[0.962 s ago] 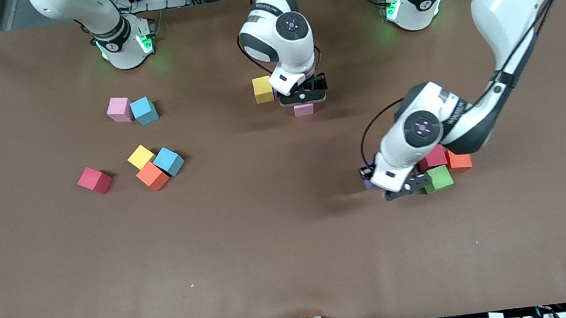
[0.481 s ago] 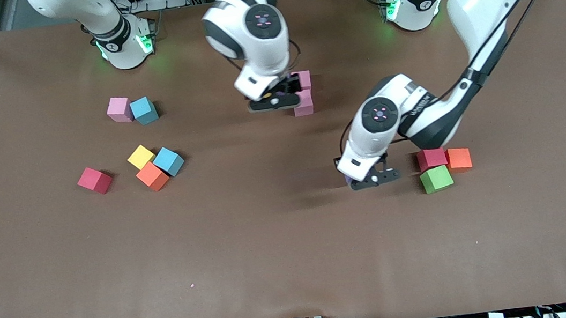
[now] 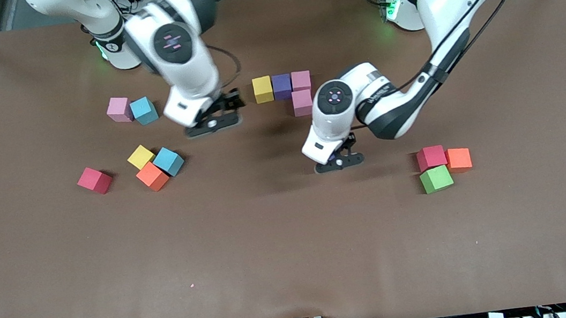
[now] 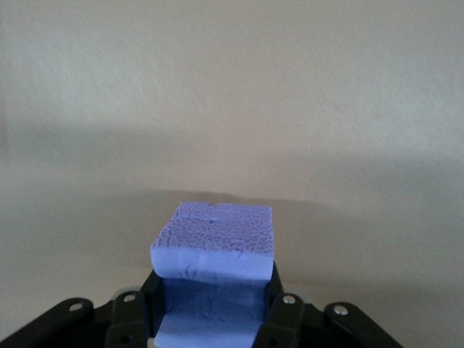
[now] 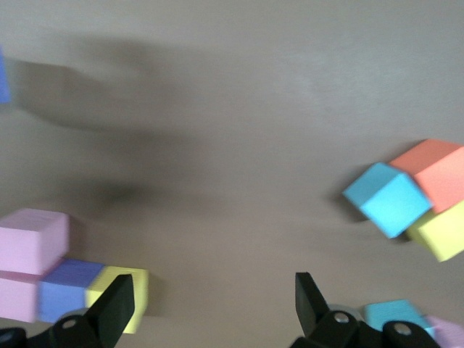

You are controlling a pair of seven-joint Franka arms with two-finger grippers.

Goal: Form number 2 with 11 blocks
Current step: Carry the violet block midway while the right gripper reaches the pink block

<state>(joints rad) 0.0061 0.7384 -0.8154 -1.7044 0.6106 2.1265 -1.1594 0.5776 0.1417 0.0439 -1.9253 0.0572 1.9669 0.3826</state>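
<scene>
My left gripper (image 3: pixel 338 162) clamped a purple block (image 4: pixel 214 235), probably the 2's next piece | started row (image 3: pixel 282 86) lay at its 11 o'clock | my right gripper (image 3: pixel 214 125) hung wide open, empty, over bare table.

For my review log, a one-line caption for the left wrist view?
Left gripper shut on a purple block, carried above the bare brown table.

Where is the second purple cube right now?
The purple cube is clamped in the left gripper, in the air over bare table between the yellow-purple-pink row and the red, orange and green cluster.
</scene>
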